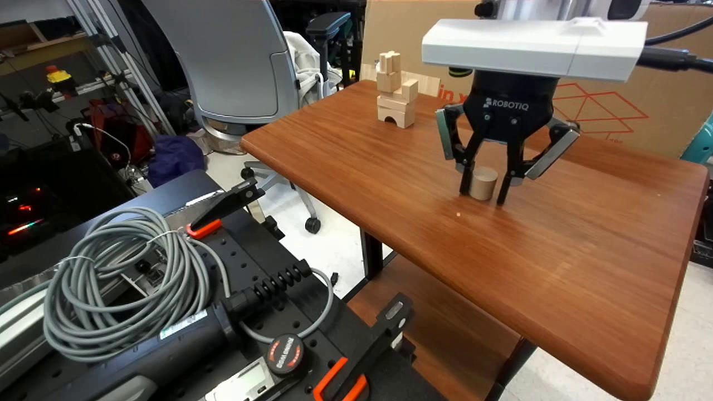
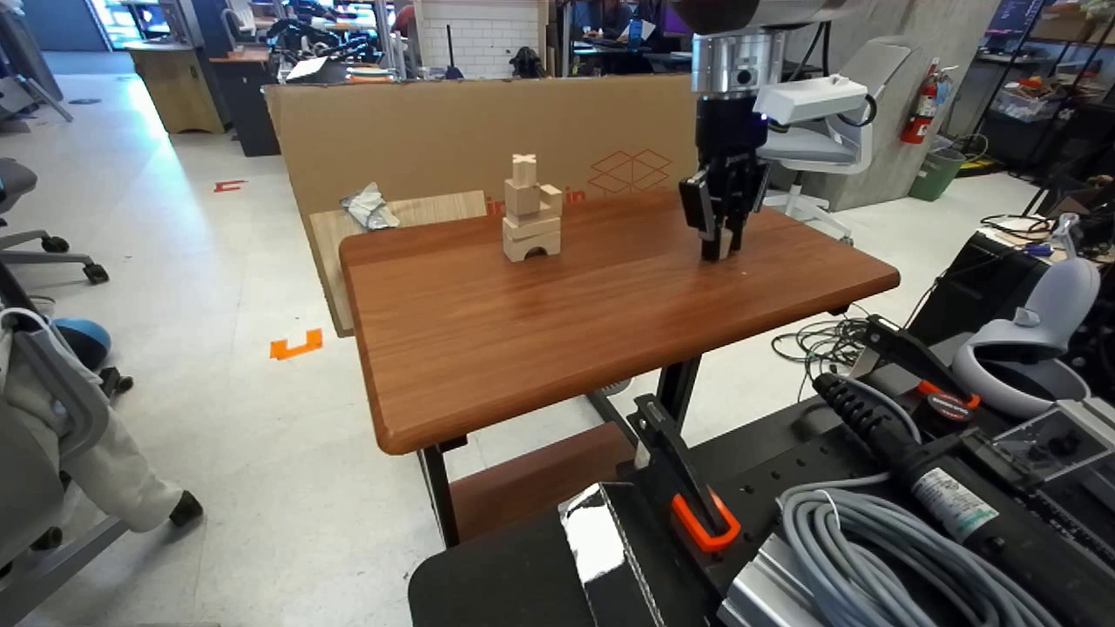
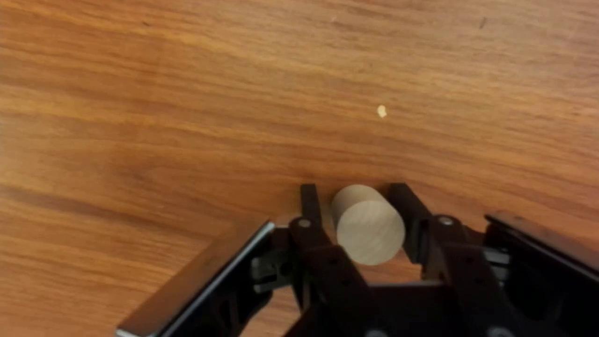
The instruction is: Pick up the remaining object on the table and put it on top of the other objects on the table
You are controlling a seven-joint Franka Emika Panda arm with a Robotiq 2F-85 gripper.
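The small pale wooden cylinder [image 1: 483,184] stands upright on the reddish-brown table [image 1: 585,250]. My gripper [image 1: 483,197] points down with one finger on each side of the cylinder, fingertips near the tabletop. In the wrist view, the cylinder [image 3: 370,233] lies between the fingers of the gripper [image 3: 354,192]; a gap shows beside the left finger, and the right finger is very close to it. The gripper is open. In an exterior view the cylinder [image 2: 726,242] is mostly hidden behind the fingers. The pile of pale wooden blocks [image 1: 396,103] stands towards the table's back, apart from the gripper; it also shows here [image 2: 531,213].
A large cardboard box [image 2: 418,139] stands along the table's back edge. An office chair [image 1: 234,61] is beside the table. A black cart [image 1: 262,278] with coiled cable [image 1: 128,284] and clamps stands in front. A tiny pale speck [image 3: 382,111] lies on the tabletop.
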